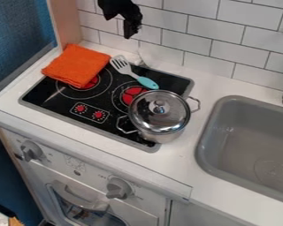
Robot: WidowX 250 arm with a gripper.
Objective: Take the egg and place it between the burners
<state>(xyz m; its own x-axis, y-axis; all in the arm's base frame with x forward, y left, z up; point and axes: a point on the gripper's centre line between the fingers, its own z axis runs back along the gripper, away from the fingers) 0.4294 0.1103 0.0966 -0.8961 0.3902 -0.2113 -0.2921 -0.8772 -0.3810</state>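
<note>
The claw [131,31] is hanging by the tiles [204,27] beyond the far side of the hob [39,94]; whether it is opening, closing or gripping anything, I am not able to tell. The egg is escaping firm identification; a pale form [134,58] is lying at the hob's far edge, beside the spatula [123,67], possibly being it. Sound practice is calling for confirming the egg, descending squarely and gripping lightly, since a smooth shell is likely slipping. The spatula, the cloth [77,64] on the left burner [89,83] and the pot [160,111] beside the right burner [134,94] are warranting clearance.
</note>
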